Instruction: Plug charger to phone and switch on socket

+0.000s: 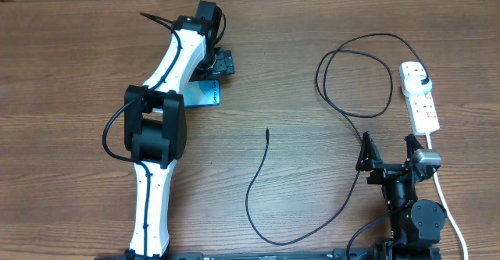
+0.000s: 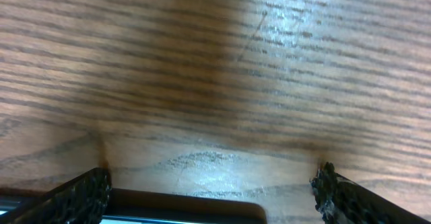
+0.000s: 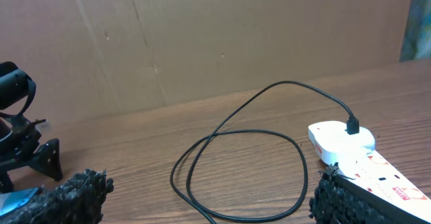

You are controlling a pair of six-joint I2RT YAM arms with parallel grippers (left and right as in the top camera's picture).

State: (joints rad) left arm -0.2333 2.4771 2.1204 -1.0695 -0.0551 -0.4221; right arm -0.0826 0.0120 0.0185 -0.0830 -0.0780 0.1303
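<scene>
The left gripper has its jaws spread and empty, straddling the black edge of the slim cyan-screened phone, seemingly without touching it; from above, the white left arm hides much of it. The right gripper is also released, just beside the white elongated power strip. The thin black charger cable is plugged in there, its tip lying on the bare wooden table between the arms.

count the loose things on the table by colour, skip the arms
black: 1, the charger cable
white: 1, the power strip
cyan-blue: 1, the phone
total: 3
</scene>
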